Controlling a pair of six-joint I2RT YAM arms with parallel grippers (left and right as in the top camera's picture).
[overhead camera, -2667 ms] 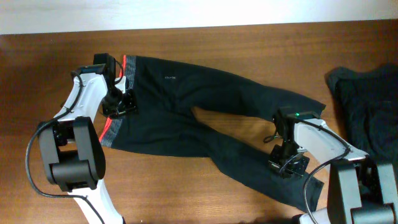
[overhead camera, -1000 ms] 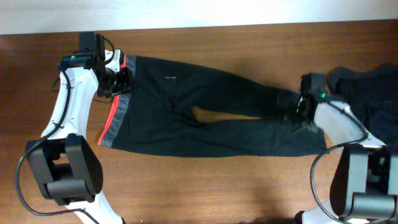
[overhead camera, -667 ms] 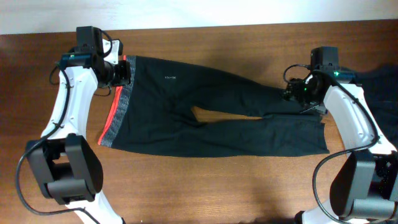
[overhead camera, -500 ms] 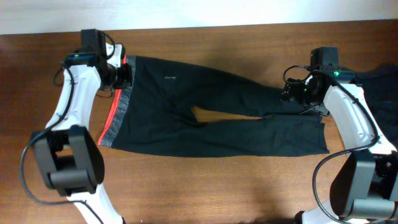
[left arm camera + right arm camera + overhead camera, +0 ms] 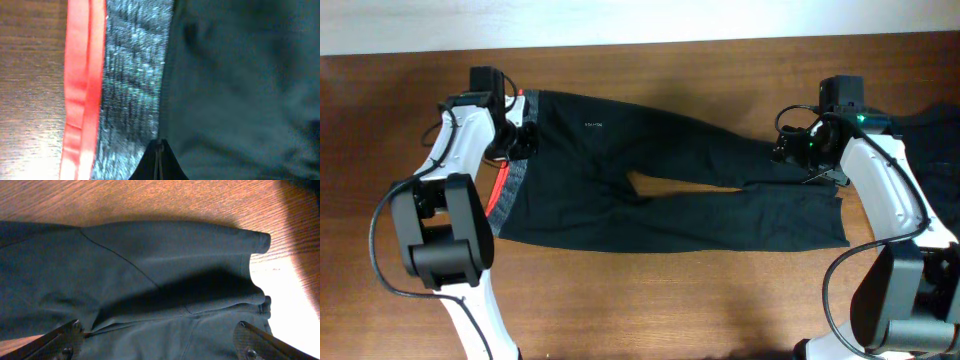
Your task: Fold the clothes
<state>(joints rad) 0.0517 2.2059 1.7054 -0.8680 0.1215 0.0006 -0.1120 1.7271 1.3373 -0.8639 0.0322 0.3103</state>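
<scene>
Counter (image 5: 650, 310): brown wood, grain running left to right, with a pale strip beyond its far edge.

Lying on it:
- One pair of black trousers (image 5: 660, 215), spread flat. The grey waistband (image 5: 510, 185) with its red edge is at the left. Both legs run to the right, hems near the right end. A narrow wedge of bare wood shows between the legs.
- Part of a dark rumpled garment (image 5: 942, 120) at the far right edge, mostly hidden.

The long black thin-fabric trousers (image 5: 660, 170) lie spread on the brown wooden tabletop (image 5: 620, 300); their grey red-edged waistband (image 5: 130, 90) sits beneath the left claw (image 5: 517, 140); the leg ends lie beneath the right claw (image 5: 792, 150); both legs stretch between the claws.
</scene>
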